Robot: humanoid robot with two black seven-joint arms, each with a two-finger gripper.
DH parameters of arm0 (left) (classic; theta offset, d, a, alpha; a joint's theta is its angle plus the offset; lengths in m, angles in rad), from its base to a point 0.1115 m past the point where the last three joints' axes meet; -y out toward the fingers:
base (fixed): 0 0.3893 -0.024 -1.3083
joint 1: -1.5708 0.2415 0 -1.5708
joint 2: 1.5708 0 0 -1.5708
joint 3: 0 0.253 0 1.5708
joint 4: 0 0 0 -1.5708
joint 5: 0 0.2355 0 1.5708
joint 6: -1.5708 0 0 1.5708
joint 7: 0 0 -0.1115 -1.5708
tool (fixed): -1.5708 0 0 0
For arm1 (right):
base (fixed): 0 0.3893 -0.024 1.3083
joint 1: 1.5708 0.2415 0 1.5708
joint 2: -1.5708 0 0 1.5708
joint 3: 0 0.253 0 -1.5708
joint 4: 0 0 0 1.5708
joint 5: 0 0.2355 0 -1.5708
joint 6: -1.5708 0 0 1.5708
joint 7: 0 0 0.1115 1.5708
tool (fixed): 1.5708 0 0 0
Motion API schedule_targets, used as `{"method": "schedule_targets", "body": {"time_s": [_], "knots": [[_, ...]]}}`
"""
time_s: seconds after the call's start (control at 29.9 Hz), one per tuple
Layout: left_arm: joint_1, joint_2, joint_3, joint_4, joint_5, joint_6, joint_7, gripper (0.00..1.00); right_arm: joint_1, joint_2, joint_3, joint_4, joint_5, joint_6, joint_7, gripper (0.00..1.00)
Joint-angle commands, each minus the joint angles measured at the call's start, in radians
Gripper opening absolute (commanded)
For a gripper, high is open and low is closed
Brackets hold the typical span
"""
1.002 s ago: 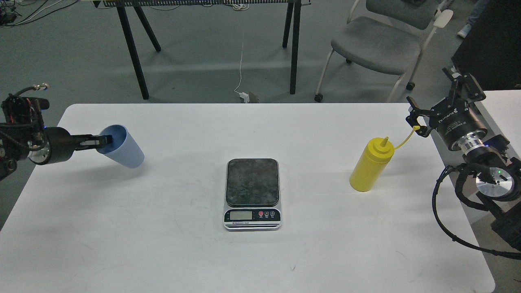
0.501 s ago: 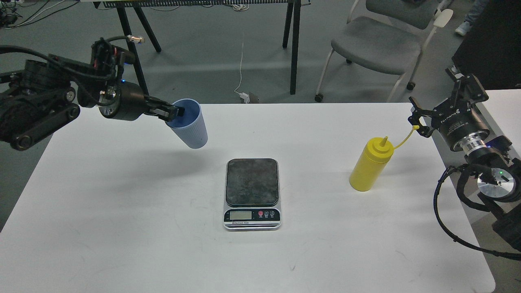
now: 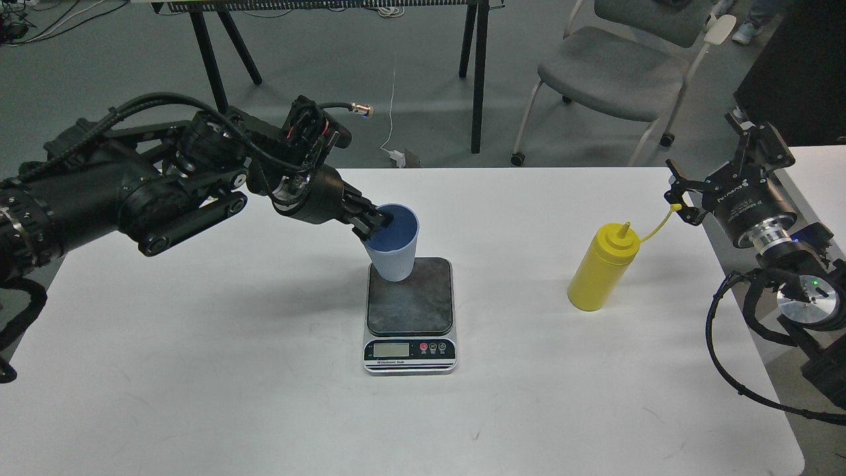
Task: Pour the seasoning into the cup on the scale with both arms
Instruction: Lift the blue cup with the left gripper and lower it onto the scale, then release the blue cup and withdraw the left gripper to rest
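My left gripper (image 3: 374,223) is shut on the rim of the light blue ribbed cup (image 3: 395,254), one finger inside it. The cup hangs nearly upright over the far left part of the scale (image 3: 410,311); I cannot tell if its base touches the dark platform. The yellow seasoning bottle (image 3: 600,277) stands on the table to the right of the scale, its tethered cap stretched toward my right gripper (image 3: 681,196). That gripper is open and empty, just right of and above the bottle's nozzle.
The white table (image 3: 231,370) carries these things. A grey chair (image 3: 611,73) and black table legs (image 3: 477,73) stand behind its far edge. A second white surface (image 3: 816,178) is at the right, by my right arm.
My left arm has swung right with the cup, from the table's left side to above the scale, and turned it more upright. The bottle and right arm have barely moved.
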Motion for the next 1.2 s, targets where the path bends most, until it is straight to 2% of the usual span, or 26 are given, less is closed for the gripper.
{"method": "schedule_targets", "body": {"time_s": [0.0, 0.97, 1.04, 1.17], "knots": [[0.000, -0.006, 0.024, 0.001, 0.007, 0.000, 0.000, 0.07, -0.005, 0.001, 0.000, 0.000, 0.000, 0.000, 0.000, 0.99], [0.046, -0.134, 0.027, 0.065, 0.007, 0.000, 0.000, 0.11, -0.014, 0.007, 0.000, 0.003, 0.000, 0.000, 0.000, 0.99], [0.052, -0.132, 0.019, 0.065, 0.005, 0.000, 0.000, 0.14, -0.016, 0.007, 0.000, 0.005, 0.000, 0.000, 0.000, 0.99], [0.052, -0.120, 0.010, 0.065, -0.030, 0.000, 0.000, 0.38, -0.016, 0.007, 0.000, 0.005, 0.000, 0.000, 0.000, 0.99]]}}
